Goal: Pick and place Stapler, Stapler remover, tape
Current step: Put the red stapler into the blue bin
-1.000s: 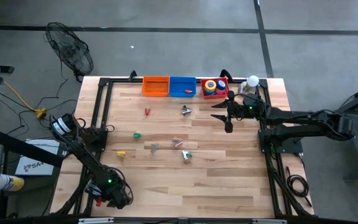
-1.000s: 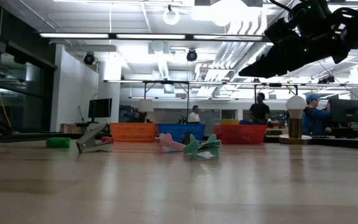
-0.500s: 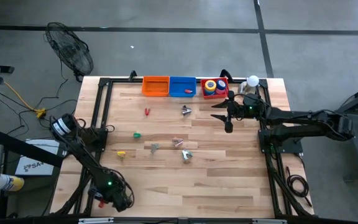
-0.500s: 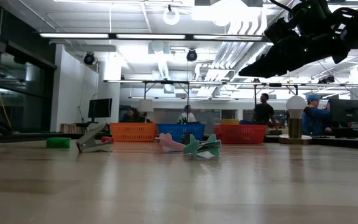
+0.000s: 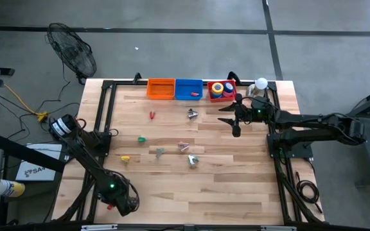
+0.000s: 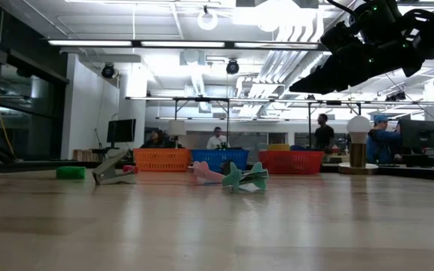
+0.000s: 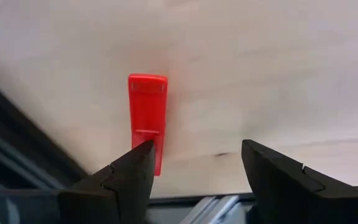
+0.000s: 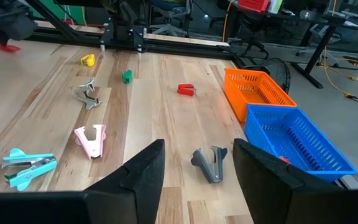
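Observation:
A red stapler (image 7: pixel 146 121) lies flat on the wood at the table's near left corner. My left gripper (image 7: pixel 197 149) stands open above it, pointing steeply down, and one fingertip (image 7: pixel 138 158) hides the stapler's nearer end. Whether it touches, I cannot tell. My right gripper (image 8: pixel 197 149) hangs open and nearly level above the table's far right, with nothing between its fingers. Several staple removers lie mid-table: grey (image 5: pixel 192 114), pink (image 5: pixel 184 147), teal (image 5: pixel 193 160). Tape rolls (image 5: pixel 218 88) sit in the red basket (image 5: pixel 231 97).
An orange basket (image 5: pixel 161 88) and a blue basket (image 5: pixel 188 89) stand along the far edge beside the red one, with a white ball lamp (image 5: pixel 261 83) at the far right. Small red (image 5: pixel 151 115), green (image 5: pixel 141 138) and yellow (image 5: pixel 125 158) items lie left of centre. A black frame (image 5: pixel 105 115) borders the table.
My left gripper has risen a little above the red stapler and tipped, staying open. The stapler has stayed on the table. People in the room behind have walked about.

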